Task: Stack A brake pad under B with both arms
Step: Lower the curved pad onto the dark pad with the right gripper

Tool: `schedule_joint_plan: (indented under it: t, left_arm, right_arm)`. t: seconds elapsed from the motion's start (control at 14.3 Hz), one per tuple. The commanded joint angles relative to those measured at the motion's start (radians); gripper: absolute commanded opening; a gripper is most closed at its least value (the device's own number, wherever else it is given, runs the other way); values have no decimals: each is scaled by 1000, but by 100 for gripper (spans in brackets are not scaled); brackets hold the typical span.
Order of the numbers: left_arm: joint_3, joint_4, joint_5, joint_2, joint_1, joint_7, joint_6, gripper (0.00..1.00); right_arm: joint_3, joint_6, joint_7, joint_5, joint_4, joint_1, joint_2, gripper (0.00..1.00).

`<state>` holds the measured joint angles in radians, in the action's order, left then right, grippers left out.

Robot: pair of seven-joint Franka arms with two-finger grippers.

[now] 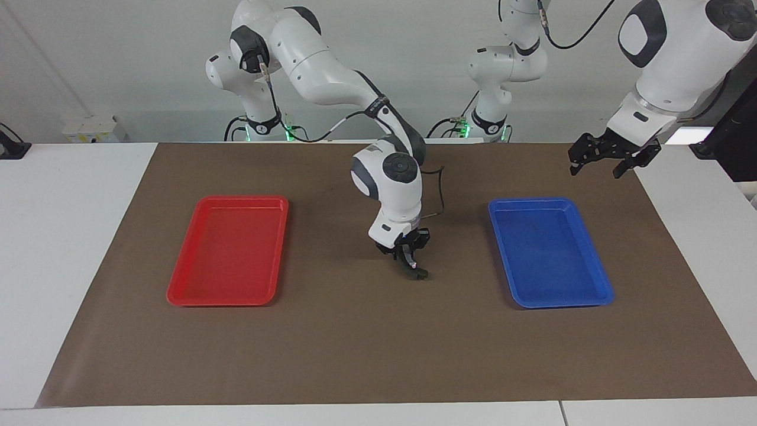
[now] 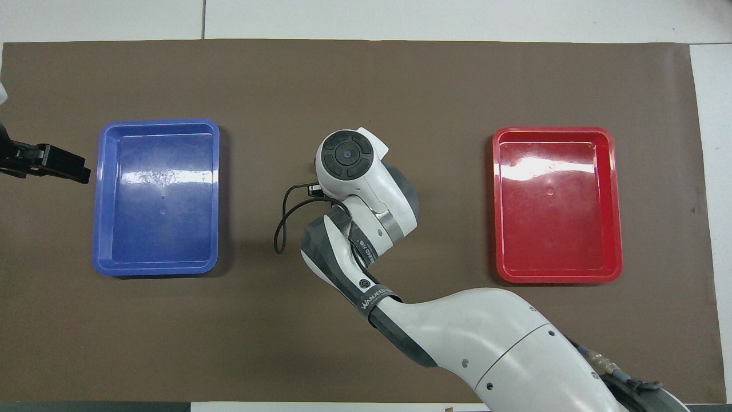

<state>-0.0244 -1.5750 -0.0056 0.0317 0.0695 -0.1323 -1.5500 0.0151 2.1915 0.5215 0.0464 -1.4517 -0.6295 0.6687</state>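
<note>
My right gripper [image 1: 412, 269] points down over the middle of the brown mat [image 1: 355, 343], between the two trays, and is shut. A small dark brake pad [image 1: 419, 274] shows at its fingertips, just above the mat. I cannot tell whether it is A brake pad or B, and no second pad shows apart from it. In the overhead view the right arm's wrist [image 2: 349, 160] hides the fingers and the pad. My left gripper [image 1: 596, 170] hangs open and empty in the air over the mat's corner beside the blue tray [image 1: 550, 296]; it also shows as the left gripper [image 2: 77, 171] at the picture's edge.
A red tray [image 1: 227, 299] lies toward the right arm's end and the blue tray [image 2: 155, 266] toward the left arm's end; both hold nothing. A black cable [image 2: 281, 220] loops off the right wrist. White table [image 1: 71, 236] borders the mat.
</note>
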Motion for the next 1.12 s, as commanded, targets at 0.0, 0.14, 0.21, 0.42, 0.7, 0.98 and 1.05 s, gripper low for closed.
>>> schedule_joint_plan:
  t: [0.0, 0.14, 0.21, 0.42, 0.7, 0.98, 1.05]
  left_arm:
    - [6, -45, 15, -36, -7, 2, -25, 98]
    - [6, -45, 15, -36, -7, 3, -24, 98]
    - [6, -45, 16, -36, -7, 3, -24, 98]
    - [6, -45, 16, -36, -7, 2, -24, 98]
    - [6, -45, 16, -36, -7, 2, -22, 98]
    - [4, -45, 16, -36, -7, 7, -22, 98]
    - [4, -45, 15, -36, -7, 7, -22, 98]
  right_arm:
    - [3, 5, -15, -19, -13, 7, -3, 3]
    - [3, 7, -15, -19, -25, 5, -3, 7]
    - [3, 22, -15, -20, -36, 5, -6, 8]
    - [5, 50, -14, -19, -67, 5, -14, 37]
    - [3, 50, -12, -19, -65, 5, -14, 100]
    - [2, 47, -12, -20, -62, 7, -15, 100]
    - [2, 39, -12, -20, -62, 8, -20, 100]
